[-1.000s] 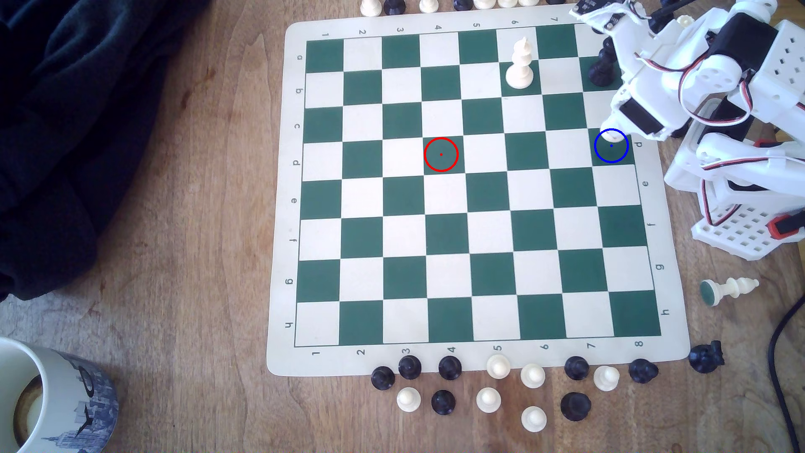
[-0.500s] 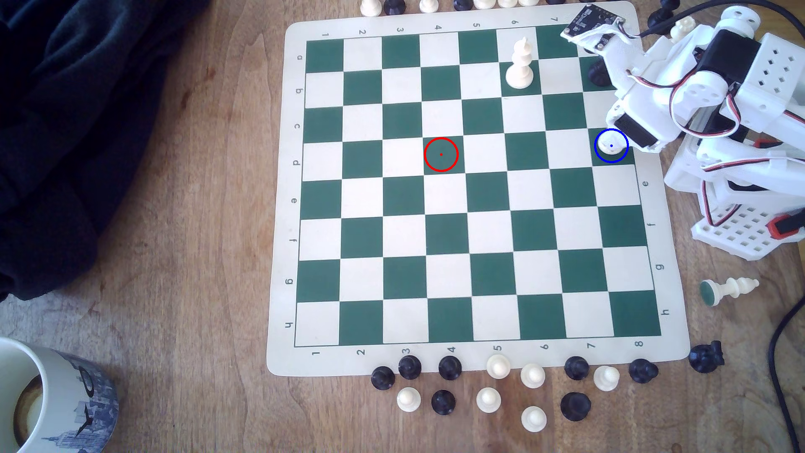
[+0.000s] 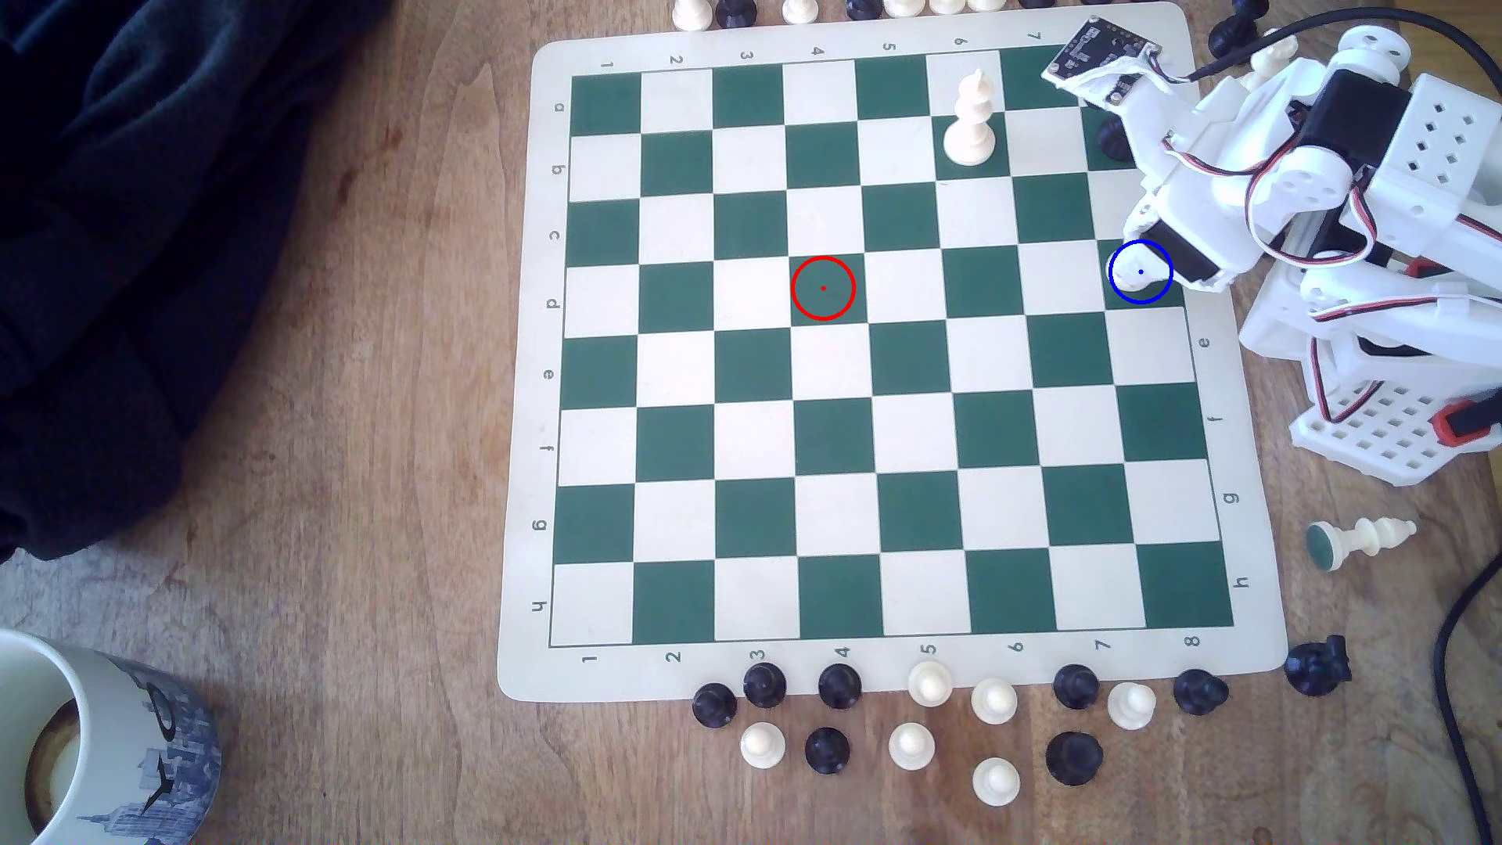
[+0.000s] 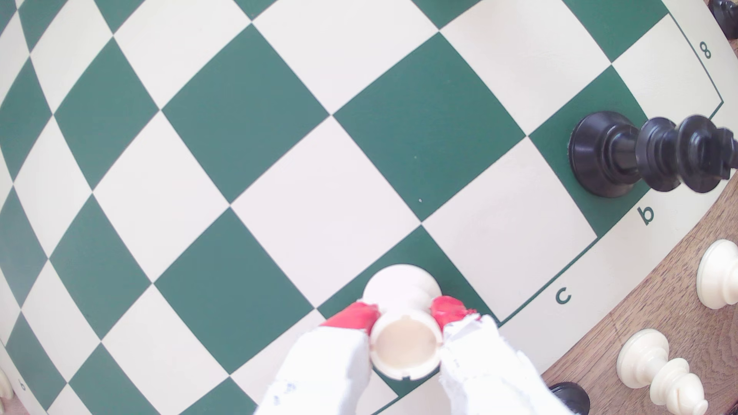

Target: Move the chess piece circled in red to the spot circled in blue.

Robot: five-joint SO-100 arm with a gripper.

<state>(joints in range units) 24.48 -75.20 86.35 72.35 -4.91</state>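
Wooden bench [image 3: 341,504] carries a green-and-cream chessboard [image 3: 878,357]. White arm [image 3: 1317,187] reaches over the board's edge at the exterior view's right. Tall white cross-topped piece [image 3: 970,120] stands upright on its square near the far rows; black piece [image 4: 623,155] stands on a green edge square in row b. The hand [image 4: 405,315] has its red fingertips [image 4: 357,315] pressed to either side of the cream rook [image 4: 403,319], holding it. Rook's base sits on the blue-ringed green square [image 3: 1164,294].
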